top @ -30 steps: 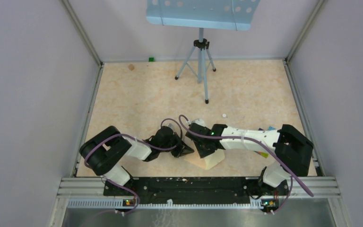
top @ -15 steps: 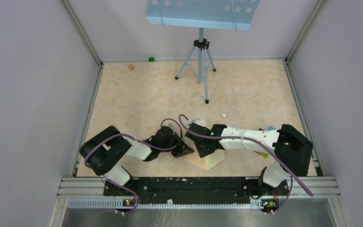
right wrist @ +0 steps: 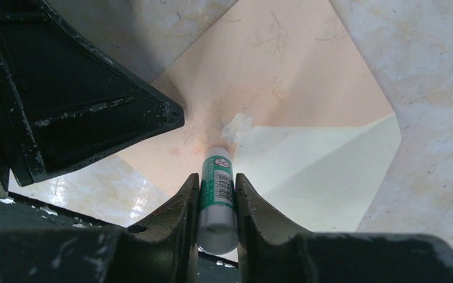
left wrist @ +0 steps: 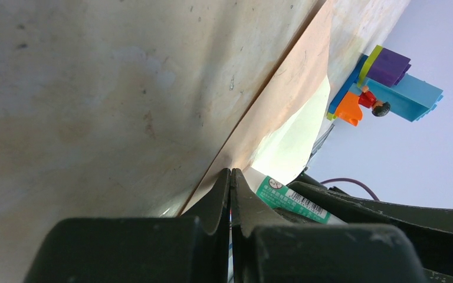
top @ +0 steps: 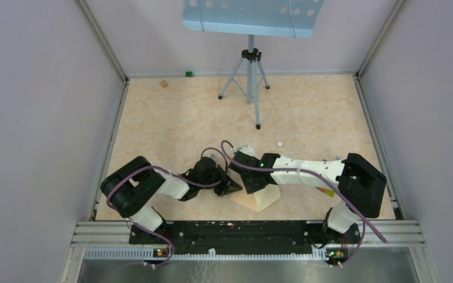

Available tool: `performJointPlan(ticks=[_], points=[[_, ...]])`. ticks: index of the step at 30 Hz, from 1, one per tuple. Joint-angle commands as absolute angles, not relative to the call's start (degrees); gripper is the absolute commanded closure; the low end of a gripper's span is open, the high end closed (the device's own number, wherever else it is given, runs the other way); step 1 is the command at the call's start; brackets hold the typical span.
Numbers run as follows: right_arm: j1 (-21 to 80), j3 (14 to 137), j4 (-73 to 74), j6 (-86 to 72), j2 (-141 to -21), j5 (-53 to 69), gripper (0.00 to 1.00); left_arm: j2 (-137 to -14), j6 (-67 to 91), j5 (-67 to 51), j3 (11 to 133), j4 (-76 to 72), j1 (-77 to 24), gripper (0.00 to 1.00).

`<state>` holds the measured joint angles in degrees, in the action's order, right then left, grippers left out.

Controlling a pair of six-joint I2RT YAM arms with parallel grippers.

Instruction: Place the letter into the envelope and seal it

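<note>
From above, you see the pale marbled table (top: 171, 118) between grey walls, with a tripod stand (top: 249, 71) at 12 o'clock. The envelope (top: 242, 198) lies at 6 o'clock under both grippers.

Left wrist: your left gripper (left wrist: 230, 175) is pressed together at the envelope's edge, with toy blocks (left wrist: 389, 88) at 2 o'clock.

Right wrist: your right gripper (right wrist: 212, 178) pinches a glue stick (right wrist: 217, 168) whose tip is on the tan paper, and the letter (right wrist: 324, 159) is at 4 o'clock.

The envelope (right wrist: 283, 76) is peachy tan with faint dark squiggles; the letter (right wrist: 324, 171) is pale cream. The glue stick (right wrist: 217, 183) is green and white, barcoded. The desk (top: 171, 124) is marbled beige. At two o'clock, the blocks (left wrist: 389, 88) are blue, purple and orange.
</note>
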<state>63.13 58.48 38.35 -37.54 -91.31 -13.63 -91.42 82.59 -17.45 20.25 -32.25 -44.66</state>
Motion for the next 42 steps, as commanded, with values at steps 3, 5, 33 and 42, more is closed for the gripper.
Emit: performJointPlan(ticks=[3, 5, 33, 42], points=[[62.2, 59.4, 35.2, -37.3, -94.8, -16.1, 1.0, -94.5, 80.5, -13.5, 19.1, -24.5, -44.6, 1.0], [62.2, 59.4, 34.9, -37.3, -95.2, -15.9, 1.0, -94.5, 80.5, -13.5, 19.1, -24.5, -44.6, 1.0], [55.9, 56.3, 37.1, -34.9, -94.0, -19.4, 1.0, -94.6, 80.2, -13.4, 19.5, -23.6, -44.6, 1.0], [55.7, 56.5, 41.3, -34.5, -92.5, -21.0, 1.0, -94.4, 80.2, -13.2, 19.7, -23.1, -44.6, 1.0]])
